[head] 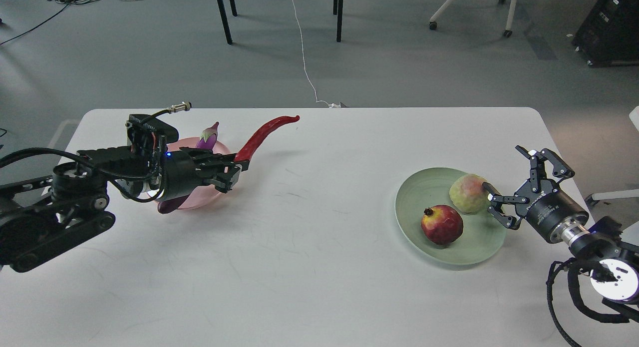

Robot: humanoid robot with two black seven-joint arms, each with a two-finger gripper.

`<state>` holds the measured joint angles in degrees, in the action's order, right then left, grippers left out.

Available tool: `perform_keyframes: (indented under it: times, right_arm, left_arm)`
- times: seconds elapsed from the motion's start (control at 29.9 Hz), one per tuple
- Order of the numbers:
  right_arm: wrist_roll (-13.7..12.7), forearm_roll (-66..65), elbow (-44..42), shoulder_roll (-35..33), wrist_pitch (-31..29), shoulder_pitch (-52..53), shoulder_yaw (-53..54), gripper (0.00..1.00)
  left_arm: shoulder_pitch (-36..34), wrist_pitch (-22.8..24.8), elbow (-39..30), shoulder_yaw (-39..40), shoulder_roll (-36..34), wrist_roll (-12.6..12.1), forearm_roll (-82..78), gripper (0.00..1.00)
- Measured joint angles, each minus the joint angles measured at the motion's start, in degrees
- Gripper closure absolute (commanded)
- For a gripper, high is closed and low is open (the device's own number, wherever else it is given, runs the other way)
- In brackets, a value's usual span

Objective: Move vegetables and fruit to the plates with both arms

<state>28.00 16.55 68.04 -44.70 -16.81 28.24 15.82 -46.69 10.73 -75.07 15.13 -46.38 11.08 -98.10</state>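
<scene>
My left gripper (235, 167) is shut on the stem end of the red chili pepper (264, 135) and holds it in the air above the table, its tip pointing up and right. Behind the gripper lies the pink plate (197, 199), mostly hidden, with the purple eggplant (207, 137) on it. On the right, the pale green plate (429, 237) holds the dark red pomegranate (442, 224) and the bumpy pale green fruit (468, 193). My right gripper (509, 179) is open beside the green fruit, one finger touching it.
The white table (319, 267) spans the view. Its right edge runs close behind my right arm. Beyond the far edge are the floor, chair legs and a white cable (305, 62).
</scene>
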Motion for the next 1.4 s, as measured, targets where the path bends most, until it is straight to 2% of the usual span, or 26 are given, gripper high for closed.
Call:
perform_keyframes:
  times: [0.17,0.33,0.37,0.4,0.43,0.47,0.5,0.8,1.04,1.2,1.34,1.4]
  right_arm:
    - [0.0,0.0,0.1,0.4,0.1,0.0,0.0,0.03]
    - [0.0,-0.1,0.1,0.8,0.1,0.1,0.0,0.03]
    - [0.0,-0.1,0.1,0.8,0.1,0.0,0.0,0.03]
    - [0.0,-0.1,0.1,0.8,0.1,0.0,0.0,0.03]
    - [0.0,-0.1,0.1,0.8,0.1,-0.1,0.0,0.03]
    - [0.0,-0.1,0.1,0.8,0.1,-0.1,0.0,0.03]
    - [0.0,-0.1,0.1,0.7,0.1,-0.1,0.0,0.03]
    - [0.0,-0.3,0.1,0.8,0.0,-0.1,0.0,0.02]
    - [0.0,-2.0,-0.1,0.7,0.0,0.5,-0.1,0.02]
    - [0.0,-2.4,-0.5,0.7,0.0,2.6,-0.1,0.02]
    - [0.0,-2.5,-0.5,0.9,0.0,3.4,-0.1,0.01]
    - [0.0,-2.6,-0.3,0.9,0.0,4.3,-0.5,0.01]
  left_arm:
    - [0.5,-0.5,6.6,-0.6,-4.9,3.6,1.4,0.83]
    - [4.0,-0.6,11.3,-0.7,-5.4,4.7,1.4,0.71]
    - [4.5,-0.6,11.5,-0.6,-5.4,4.7,1.4,0.62]
    - [4.9,-0.6,11.6,-0.5,-5.4,4.7,1.4,0.45]
    - [5.1,-0.6,11.7,-0.4,-5.2,4.7,1.4,0.22]
    - [5.3,-0.6,11.7,-0.4,-5.1,4.8,1.5,0.10]
    - [5.3,-0.6,11.7,-0.3,-5.0,4.8,1.5,0.07]
    - [4.7,-0.2,10.9,1.3,-7.1,4.9,2.3,0.02]
    - [4.1,-0.4,7.0,9.6,-8.3,5.3,14.3,0.02]
    - [5.0,-1.6,4.2,15.4,-0.9,5.3,39.1,0.02]
    - [6.3,-6.4,3.4,16.9,5.8,5.3,58.3,0.02]
    - [8.1,-7.6,3.6,19.6,9.0,5.3,62.8,0.02]
